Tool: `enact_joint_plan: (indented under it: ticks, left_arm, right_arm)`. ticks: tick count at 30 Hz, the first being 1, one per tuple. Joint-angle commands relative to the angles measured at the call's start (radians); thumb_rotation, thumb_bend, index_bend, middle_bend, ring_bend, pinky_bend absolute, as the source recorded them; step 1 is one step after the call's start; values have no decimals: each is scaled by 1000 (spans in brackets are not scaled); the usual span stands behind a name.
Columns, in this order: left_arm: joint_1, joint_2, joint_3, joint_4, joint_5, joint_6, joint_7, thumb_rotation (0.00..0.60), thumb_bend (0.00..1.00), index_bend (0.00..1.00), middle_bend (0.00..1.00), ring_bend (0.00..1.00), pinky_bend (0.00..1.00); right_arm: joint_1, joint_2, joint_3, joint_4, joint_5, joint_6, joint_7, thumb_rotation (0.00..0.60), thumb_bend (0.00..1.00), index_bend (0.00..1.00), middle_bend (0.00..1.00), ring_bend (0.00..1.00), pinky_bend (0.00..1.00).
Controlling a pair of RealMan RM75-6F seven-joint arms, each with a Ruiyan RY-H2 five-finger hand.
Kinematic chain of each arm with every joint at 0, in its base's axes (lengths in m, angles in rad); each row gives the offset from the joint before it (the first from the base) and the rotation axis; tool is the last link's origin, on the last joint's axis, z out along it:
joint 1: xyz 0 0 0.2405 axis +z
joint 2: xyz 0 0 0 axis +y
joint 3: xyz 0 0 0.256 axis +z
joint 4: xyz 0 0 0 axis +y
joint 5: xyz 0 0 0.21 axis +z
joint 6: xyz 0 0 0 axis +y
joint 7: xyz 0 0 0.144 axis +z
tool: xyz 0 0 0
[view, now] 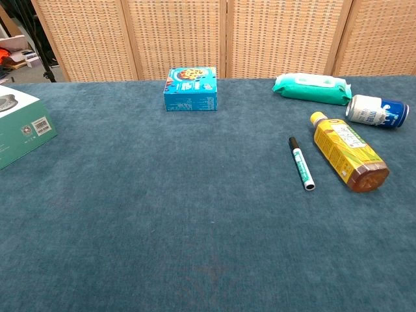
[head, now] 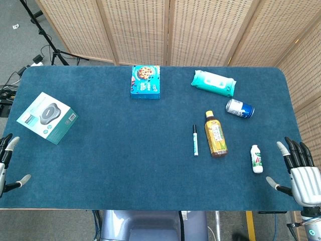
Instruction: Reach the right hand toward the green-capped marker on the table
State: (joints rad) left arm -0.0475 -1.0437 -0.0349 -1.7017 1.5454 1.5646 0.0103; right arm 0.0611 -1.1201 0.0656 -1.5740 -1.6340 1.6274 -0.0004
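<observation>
Slim white marker with green label and black cap [head: 195, 140] lies right of centre on the blue felt desk [head: 125, 150], just left of a yellow tea bottle [head: 215, 134]; right robot hand [head: 299, 173], lower right, empty, fingers apart, well apart from it, likely poised to reach.

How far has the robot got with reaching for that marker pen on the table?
Nothing looks done yet. The right hand sits at the table's near right corner, fingers apart and holding nothing, well apart from the marker, which lies flat beside the amber drink bottle. A small white bottle lies between hand and marker. The left hand is at the opposite edge. The whole reach remains.
</observation>
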Motion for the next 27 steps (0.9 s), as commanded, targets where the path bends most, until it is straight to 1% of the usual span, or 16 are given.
enact_joint_plan:
  ticks: [1, 9, 10, 12, 13, 14, 15, 16, 17, 18, 19, 20, 22, 23, 25, 27]
  left_arm:
    - [0, 1, 0, 0, 0, 0, -2, 600, 0, 0, 0, 0, 0]
    - [0, 7, 1, 0, -3, -7, -15, 600, 0, 0, 0, 0, 0]
    - [0, 7, 2, 1, -2, -7, -16, 600, 0, 0, 0, 0, 0]
    - [-1, 7, 2, 1, -3, -11, -15, 600, 0, 0, 0, 0, 0]
    - [-2, 6, 1, 2, -4, -12, -14, 600, 0, 0, 0, 0, 0]
    - [-3, 5, 0, 3, -6, -13, -11, 600, 0, 0, 0, 0, 0]
    - [-4, 3, -1, 4, -8, -14, -8, 600, 0, 0, 0, 0, 0]
    - [-5, 1, -4, 4, -11, -15, -4, 600, 0, 0, 0, 0, 0]
    - [-6, -1, -5, 5, -13, -15, -1, 600, 0, 0, 0, 0, 0]
    - [-6, -3, -7, 6, -16, -16, 3, 600, 0, 0, 0, 0, 0]
    - [-7, -4, -8, 6, -19, -17, 7, 600, 0, 0, 0, 0, 0]
    - [-8, -6, -10, 6, -23, -18, 12, 600, 0, 0, 0, 0, 0]
    - [-10, -10, -14, 4, -30, -21, 21, 600, 0, 0, 0, 0, 0]
    - [-11, -12, -16, 2, -33, -21, 25, 600, 0, 0, 0, 0, 0]
    - [-14, -16, -22, -1, -39, -22, 35, 600, 0, 0, 0, 0, 0]
    - [-17, -20, -27, -3, -48, -26, 42, 600, 0, 0, 0, 0, 0]
  right_arm:
    - [0, -1, 0, 1, -2, 2, 1, 600, 0, 0, 0, 0, 0]
    - [2, -11, 3, 10, 0, -1, -7, 600, 0, 0, 4, 0, 0]
    - [2, -14, 7, 11, 5, 1, -11, 600, 0, 0, 48, 33, 6]
    - [2, -37, 31, 19, 16, 29, -21, 600, 0, 0, 236, 220, 111]
    - [3, -50, 42, 27, 16, 46, -21, 600, 0, 0, 397, 396, 257]
    - [4, -65, 54, 37, 15, 64, -17, 600, 0, 0, 541, 554, 445]
    - [7, -78, 62, 49, 14, 74, -15, 600, 8, 0, 623, 641, 563]
    - [12, -91, 67, 63, 15, 74, -13, 600, 54, 0, 731, 756, 721]
    - [17, -93, 64, 66, 18, 59, -9, 600, 149, 0, 813, 845, 833]
    - [24, -93, 61, 66, 20, 40, -3, 600, 248, 0, 858, 897, 891]
    - [34, -90, 58, 65, 23, 16, 0, 600, 431, 0, 911, 957, 955]
    - [46, -86, 55, 63, 26, -12, 2, 600, 621, 0, 947, 988, 987]
    - [74, -80, 61, 58, 31, -57, 5, 600, 851, 0, 978, 1000, 1000]
    - [89, -76, 62, 51, 34, -85, 4, 600, 920, 0, 985, 1000, 1000]
    - [127, -50, 49, 18, 35, -174, 9, 600, 988, 0, 992, 1000, 1000]
    - [164, -17, 39, -19, 35, -256, -18, 600, 1000, 0, 997, 1000, 1000]
